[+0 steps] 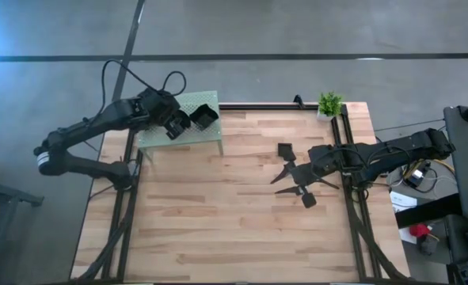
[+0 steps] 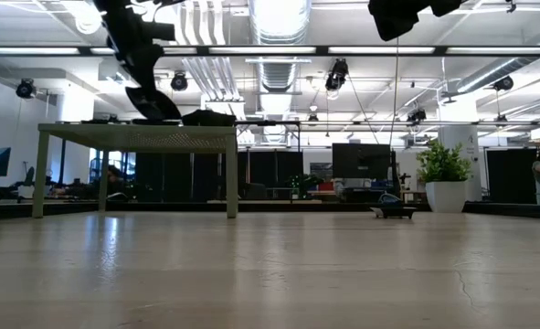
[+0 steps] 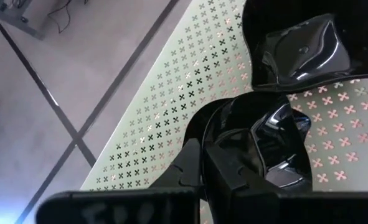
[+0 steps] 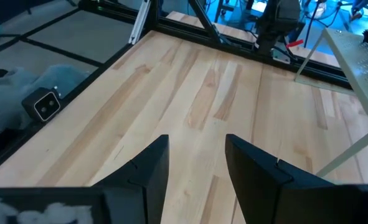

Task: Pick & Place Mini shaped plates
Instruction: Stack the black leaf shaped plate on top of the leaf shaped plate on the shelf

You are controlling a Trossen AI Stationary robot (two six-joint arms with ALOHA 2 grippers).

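Over the near right of the wooden counter [image 1: 218, 206]: right claw [image 1: 285, 180] hanging with fingers spread, holding nothing. Just beside it on the wood, no plates. Farther back, on the green perforated platform [image 1: 158, 138]: left claw [image 3: 199, 155] clenched on a glossy black plate [image 3: 277, 149], another black plate [image 3: 302, 46] lying near.

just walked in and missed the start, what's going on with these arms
The robot is moving tiny black plates onto the green perforated platform at the table's back left corner. The left gripper is over the platform, its fingers closed on a glossy black plate, beside another black plate already lying there. The right gripper hangs above the wooden table with fingers open and empty, with no plates near it on the wood. A small potted plant stands at the back edge.
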